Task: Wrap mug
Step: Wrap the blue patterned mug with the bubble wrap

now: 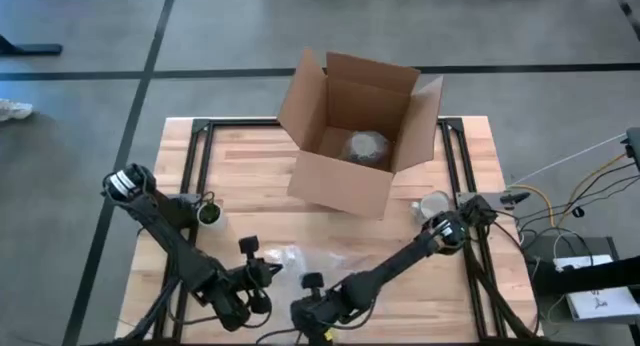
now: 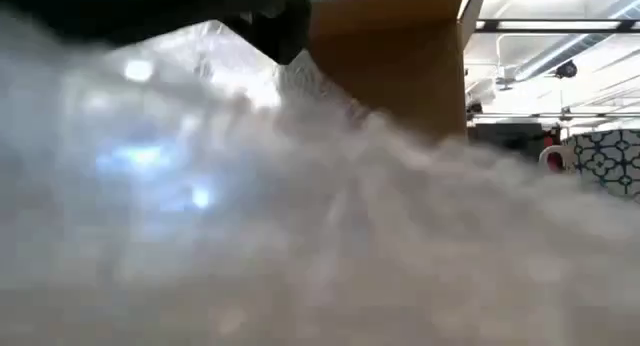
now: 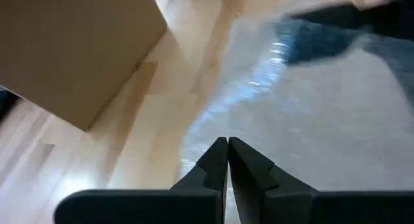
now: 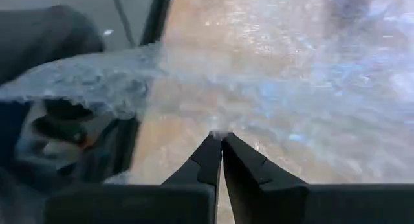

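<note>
Both grippers low centre of high view. Left gripper (image 3: pixel 228 141) and right gripper (image 4: pixel 220 137) each pinched tight on the crinkly clear bubble-wrap sheet (image 1: pixel 285 258). Mug on the table, just right of the box; open brown cardboard box (image 1: pixel 355 136) above.

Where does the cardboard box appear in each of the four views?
High view: cardboard box at top centre of the table, flaps open.
Low view: its brown wall at upper centre, behind the bubble wrap.
Left wrist view: upper left corner.
Right wrist view: not in it.
Shared landmark: the bubble wrap.
</note>
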`<act>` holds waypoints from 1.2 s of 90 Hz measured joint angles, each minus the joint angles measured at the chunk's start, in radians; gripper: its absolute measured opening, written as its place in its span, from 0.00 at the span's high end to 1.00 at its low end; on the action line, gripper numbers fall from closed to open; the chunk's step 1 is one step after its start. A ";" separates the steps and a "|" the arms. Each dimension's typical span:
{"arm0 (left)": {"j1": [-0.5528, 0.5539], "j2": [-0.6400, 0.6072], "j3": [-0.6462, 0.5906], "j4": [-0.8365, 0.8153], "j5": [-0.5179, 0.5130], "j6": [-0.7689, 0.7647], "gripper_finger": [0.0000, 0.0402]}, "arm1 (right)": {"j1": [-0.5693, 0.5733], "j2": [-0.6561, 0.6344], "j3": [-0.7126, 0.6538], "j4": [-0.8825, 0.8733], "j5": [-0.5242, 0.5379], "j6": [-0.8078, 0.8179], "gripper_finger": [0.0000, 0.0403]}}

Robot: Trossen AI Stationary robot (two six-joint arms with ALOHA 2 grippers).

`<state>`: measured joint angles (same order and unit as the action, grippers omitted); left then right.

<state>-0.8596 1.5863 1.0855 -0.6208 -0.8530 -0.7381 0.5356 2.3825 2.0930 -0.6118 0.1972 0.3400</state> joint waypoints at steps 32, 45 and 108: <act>-0.113 -0.051 0.000 0.007 0.237 0.069 0.94 | -0.005 0.000 0.001 0.011 0.129 0.000 1.00; -0.187 -0.041 -0.013 0.106 0.240 0.061 0.87 | -0.010 0.000 0.001 0.024 0.196 0.054 1.00; -0.136 0.342 -0.037 0.451 0.281 0.088 0.37 | -0.028 -0.002 0.000 0.024 0.205 0.105 1.00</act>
<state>-0.9952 1.9281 1.0488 -0.1694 -0.5724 -0.6500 0.5080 2.3810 2.0933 -0.5878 0.4026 0.4451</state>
